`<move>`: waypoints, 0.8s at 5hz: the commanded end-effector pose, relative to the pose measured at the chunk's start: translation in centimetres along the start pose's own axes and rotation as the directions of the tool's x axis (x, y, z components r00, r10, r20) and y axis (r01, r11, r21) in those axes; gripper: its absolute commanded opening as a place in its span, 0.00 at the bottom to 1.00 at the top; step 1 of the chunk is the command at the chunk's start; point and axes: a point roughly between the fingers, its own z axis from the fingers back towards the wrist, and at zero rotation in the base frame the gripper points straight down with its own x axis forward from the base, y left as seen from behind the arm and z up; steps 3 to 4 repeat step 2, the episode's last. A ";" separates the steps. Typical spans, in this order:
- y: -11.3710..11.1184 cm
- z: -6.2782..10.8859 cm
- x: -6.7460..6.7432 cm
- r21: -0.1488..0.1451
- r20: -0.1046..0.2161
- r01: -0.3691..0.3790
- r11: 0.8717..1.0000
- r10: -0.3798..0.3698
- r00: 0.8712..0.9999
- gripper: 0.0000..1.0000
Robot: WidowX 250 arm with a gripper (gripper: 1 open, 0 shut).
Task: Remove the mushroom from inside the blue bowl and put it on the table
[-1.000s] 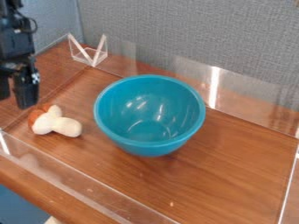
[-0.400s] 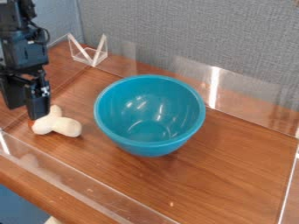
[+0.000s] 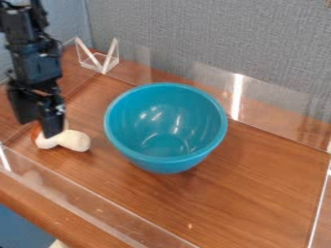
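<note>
The mushroom (image 3: pixel 61 141) lies on its side on the table (image 3: pixel 246 184), left of the bowl (image 3: pixel 165 126) and near the low clear wall (image 3: pixel 77 199) at the front-left corner. Its cream stem points right toward the bowl, stopping a little short of it; the cap end is mostly hidden behind the gripper. The bowl sits upright near the middle of the table and its glossy inside shows only reflections. The black gripper (image 3: pixel 39 114) hangs straight down over the mushroom's left end, its two fingers (image 3: pixel 52 118) spread wide. From this angle it cannot be told whether the fingertips touch the mushroom or stand just above it. A small clear stand (image 3: pixel 99 56) sits at the back-left corner, well apart from the rest.
</note>
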 end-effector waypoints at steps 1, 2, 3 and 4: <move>0.0 0.0 1.2 0.037 0.020 0.014 0.999 -0.015 1.000 1.00; 0.0 -1.3 2.0 0.048 0.021 0.007 0.999 -0.008 1.000 1.00; 0.0 -1.3 2.0 0.048 0.021 0.007 0.999 -0.008 1.000 1.00; 0.0 -1.3 2.0 0.048 0.021 0.007 0.999 -0.008 1.000 1.00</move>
